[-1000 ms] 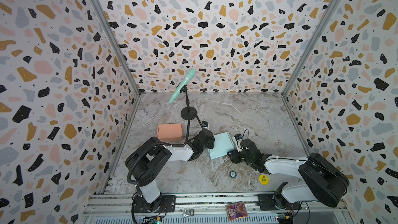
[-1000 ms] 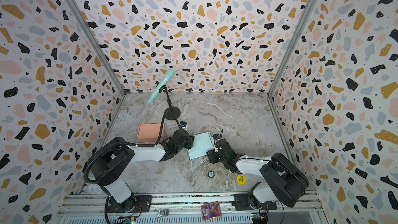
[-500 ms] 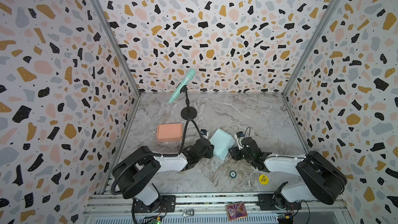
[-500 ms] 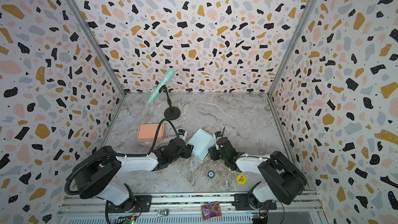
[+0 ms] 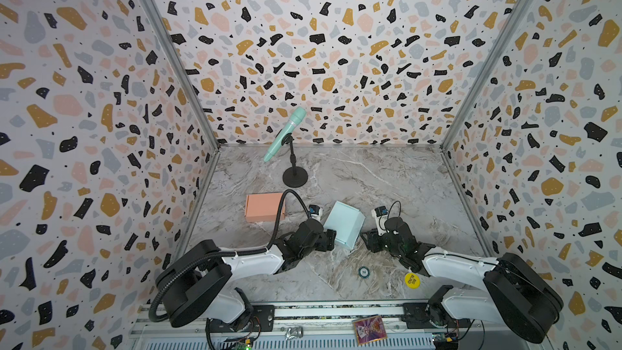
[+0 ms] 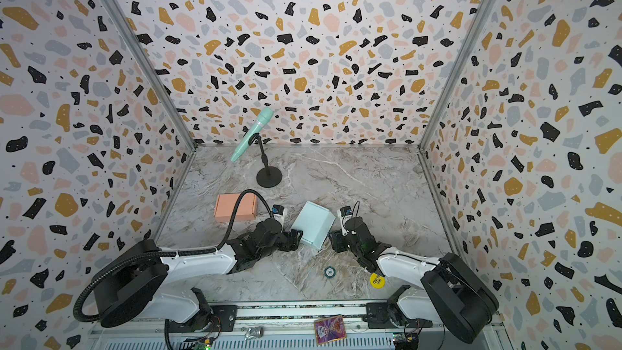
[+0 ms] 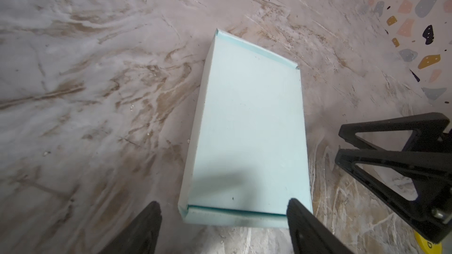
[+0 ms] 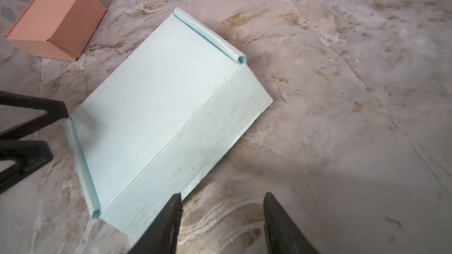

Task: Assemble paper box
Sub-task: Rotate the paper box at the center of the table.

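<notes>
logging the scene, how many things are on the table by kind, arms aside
boxes: 2, blue box and orange box
microphones on a stand: 1, microphone
small round discs: 2, yellow disc and dark disc
total: 5

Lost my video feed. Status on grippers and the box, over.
Left gripper open, at the blue box, not holding. Right gripper open, empty, beside it. Box closed, flat on table. Pink box off to the side, not obstructing.
</notes>
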Robot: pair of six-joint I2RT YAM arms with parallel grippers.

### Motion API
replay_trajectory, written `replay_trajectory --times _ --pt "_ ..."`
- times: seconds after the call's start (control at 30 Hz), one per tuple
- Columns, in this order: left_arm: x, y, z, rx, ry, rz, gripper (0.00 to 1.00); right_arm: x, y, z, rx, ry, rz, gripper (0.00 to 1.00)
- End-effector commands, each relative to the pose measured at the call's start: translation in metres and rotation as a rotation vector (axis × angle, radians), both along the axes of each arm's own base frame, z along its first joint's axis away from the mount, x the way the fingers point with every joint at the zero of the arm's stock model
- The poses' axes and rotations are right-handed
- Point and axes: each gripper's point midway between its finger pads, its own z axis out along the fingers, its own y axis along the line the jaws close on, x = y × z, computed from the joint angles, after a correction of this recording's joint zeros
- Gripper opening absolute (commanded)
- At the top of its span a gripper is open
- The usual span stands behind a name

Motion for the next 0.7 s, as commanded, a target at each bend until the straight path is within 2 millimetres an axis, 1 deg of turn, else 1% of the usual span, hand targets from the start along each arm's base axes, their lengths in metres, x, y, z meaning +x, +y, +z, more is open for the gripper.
replay_trajectory --times 0.0,0.1,0.17,0.3,0.4,0.57,0.67 --pt "0.008 0.002 0.006 -0.008 -0.011 -0.005 0.86 -0.010 -0.001 -0.007 0.006 0.047 0.015 0.52" --pt "0.018 -0.002 0.006 0.009 -0.013 -0.016 0.86 -0.017 0.010 -0.006 0.011 0.053 0.054 0.50" --pt "0.022 -0.007 0.006 0.015 -0.014 -0.030 0.84 -0.022 0.017 -0.007 0.003 0.058 0.074 0.50" --pt "0.028 -0.020 0.002 0.016 -0.003 -0.062 0.79 -0.028 0.020 -0.015 0.004 0.077 0.078 0.48" --pt "0.027 -0.026 -0.004 0.000 0.012 -0.081 0.75 -0.029 0.022 -0.019 -0.007 0.085 0.083 0.48" --pt "0.020 -0.030 -0.014 -0.031 0.037 -0.100 0.67 -0.030 0.024 -0.027 -0.022 0.095 0.090 0.47" --pt "0.014 -0.032 -0.017 -0.040 0.047 -0.109 0.62 -0.029 0.029 -0.027 -0.015 0.093 0.099 0.47"
